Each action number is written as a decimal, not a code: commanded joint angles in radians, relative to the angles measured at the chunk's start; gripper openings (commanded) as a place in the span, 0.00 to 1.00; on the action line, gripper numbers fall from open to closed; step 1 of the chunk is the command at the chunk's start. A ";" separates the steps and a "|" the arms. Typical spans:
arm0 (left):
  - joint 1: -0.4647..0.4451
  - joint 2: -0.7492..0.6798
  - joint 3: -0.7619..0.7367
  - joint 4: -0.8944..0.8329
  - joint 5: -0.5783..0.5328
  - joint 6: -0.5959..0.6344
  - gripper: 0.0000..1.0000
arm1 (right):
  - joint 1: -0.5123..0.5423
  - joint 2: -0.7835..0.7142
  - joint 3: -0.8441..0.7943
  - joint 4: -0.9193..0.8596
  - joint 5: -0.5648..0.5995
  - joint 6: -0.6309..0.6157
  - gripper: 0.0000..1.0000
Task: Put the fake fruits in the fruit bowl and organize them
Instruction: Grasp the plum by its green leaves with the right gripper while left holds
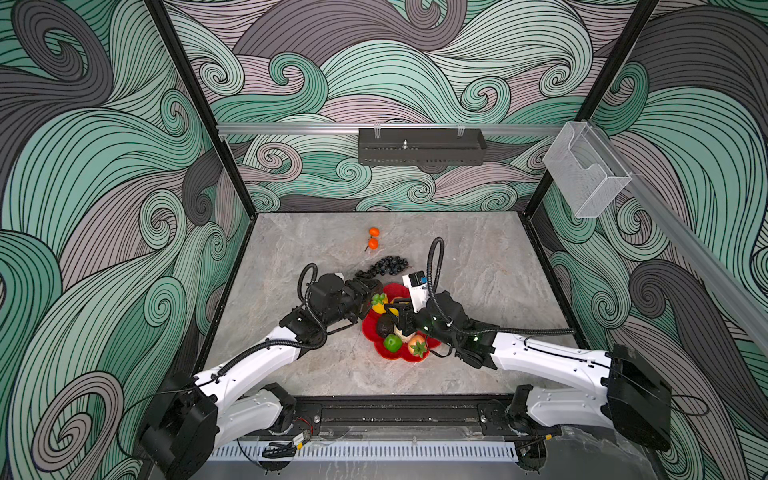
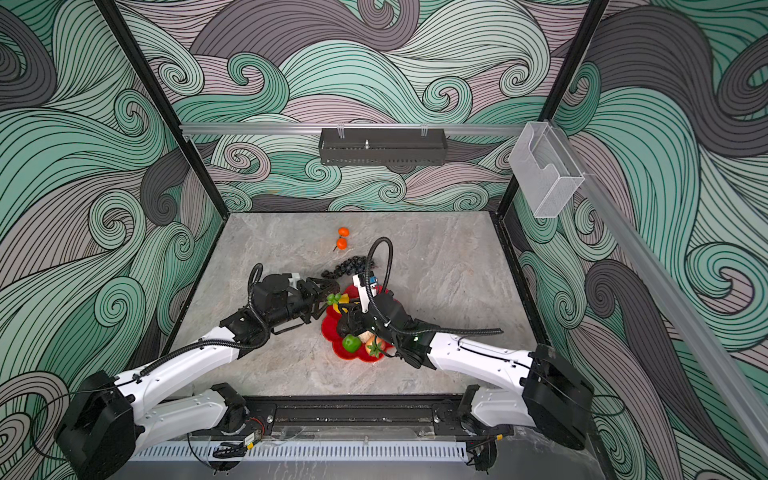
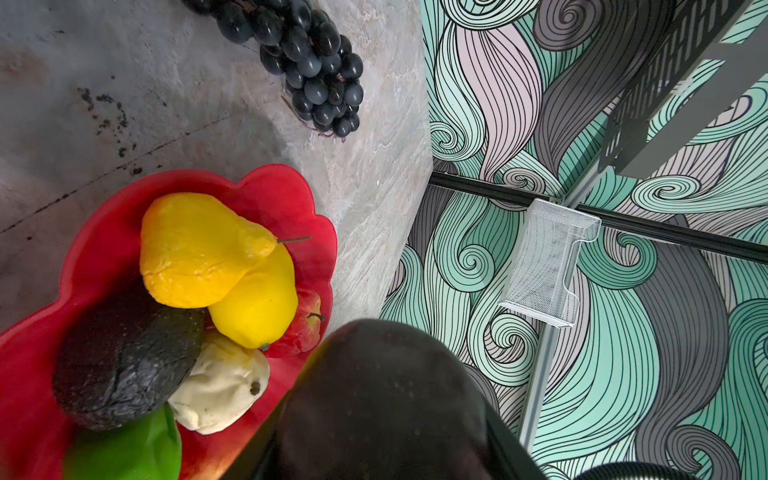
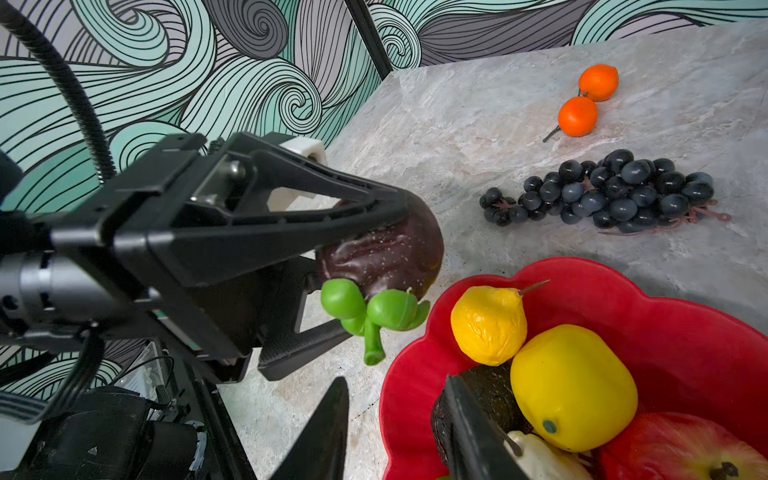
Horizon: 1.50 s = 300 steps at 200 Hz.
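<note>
Progress past halfway: found most fake fruits (image 4: 573, 386) in the fruit bowl (image 4: 685, 332) under the part-spread right claw (image 4: 397, 382), could not tell its grip, saw the left claw (image 4: 374, 268) clamped on a dark leafy fruit (image 4: 399, 249) alongside, grape bunch (image 4: 606, 195) and tangerines (image 4: 577, 116) beyond on the table (image 4: 457, 124).

You have bare tabletop (image 1: 478, 257) right of the fruit bowl (image 1: 366, 329) and behind the tangerines (image 1: 373, 237). The grape bunch (image 1: 384, 265) lies just beyond the bowl's far rim. The left gripper (image 1: 372, 291) and right gripper (image 1: 397, 319) crowd over the bowl's left side and middle.
</note>
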 commanded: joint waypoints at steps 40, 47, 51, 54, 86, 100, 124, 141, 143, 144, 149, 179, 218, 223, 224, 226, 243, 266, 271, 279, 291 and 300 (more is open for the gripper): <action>-0.030 -0.032 -0.010 0.021 -0.033 -0.015 0.43 | 0.015 0.030 0.029 0.040 -0.016 0.015 0.36; -0.032 -0.034 -0.010 0.021 -0.034 -0.013 0.43 | 0.016 0.033 0.029 0.039 -0.015 0.014 0.36; -0.033 -0.037 -0.010 0.019 -0.035 -0.012 0.43 | 0.015 0.036 0.030 0.040 -0.015 0.014 0.36; -0.034 -0.038 -0.009 0.017 -0.036 -0.012 0.43 | 0.015 0.036 0.030 0.041 -0.015 0.014 0.35; -0.048 -0.051 -0.010 0.003 -0.050 -0.010 0.43 | 0.018 0.039 0.032 0.043 -0.018 0.016 0.33; -0.061 -0.052 -0.004 -0.009 -0.062 -0.002 0.43 | 0.018 0.041 0.033 0.041 -0.022 0.016 0.32; -0.072 -0.044 -0.001 -0.012 -0.070 0.001 0.43 | 0.019 0.036 0.033 0.042 -0.023 0.018 0.30; -0.075 -0.036 -0.001 -0.008 -0.071 0.001 0.43 | 0.021 0.031 0.034 0.041 -0.022 0.014 0.29; -0.075 -0.035 -0.001 -0.007 -0.071 0.000 0.43 | 0.022 0.031 0.035 0.040 -0.022 0.014 0.29; -0.075 -0.034 -0.001 -0.007 -0.071 -0.001 0.43 | 0.022 0.031 0.035 0.039 -0.022 0.014 0.29; -0.076 -0.033 -0.001 -0.004 -0.069 -0.001 0.43 | 0.022 0.030 0.035 0.039 -0.022 0.013 0.29; -0.084 -0.025 0.003 -0.002 -0.071 0.002 0.43 | 0.024 0.033 0.036 0.037 -0.021 0.008 0.21; -0.090 -0.010 0.002 0.002 -0.075 0.006 0.43 | 0.022 0.038 0.039 0.038 -0.028 0.007 0.16; -0.091 -0.008 0.002 0.004 -0.075 0.007 0.43 | 0.023 0.038 0.039 0.037 -0.025 0.006 0.16; -0.092 -0.007 0.002 0.004 -0.075 0.007 0.43 | 0.024 0.038 0.039 0.036 -0.024 0.005 0.16; -0.092 -0.006 0.002 0.005 -0.075 0.007 0.43 | 0.023 0.038 0.038 0.036 -0.024 0.005 0.15; -0.093 0.000 0.002 0.009 -0.074 0.007 0.43 | 0.024 0.037 0.038 0.032 -0.020 0.003 0.14; -0.094 0.006 0.000 0.015 -0.074 0.008 0.45 | 0.024 0.036 0.044 0.013 -0.011 -0.001 0.09; -0.093 0.007 0.000 0.017 -0.074 0.010 0.46 | 0.023 0.036 0.045 0.007 -0.008 -0.001 0.08; -0.093 0.006 0.002 0.014 -0.074 0.016 0.49 | 0.022 0.035 0.047 0.000 -0.005 -0.001 0.07; -0.093 0.001 0.005 0.000 -0.078 0.027 0.54 | 0.022 0.029 0.051 -0.017 -0.002 0.001 0.06; -0.093 -0.004 0.007 -0.007 -0.081 0.039 0.60 | 0.023 0.023 0.059 -0.046 0.003 0.002 0.06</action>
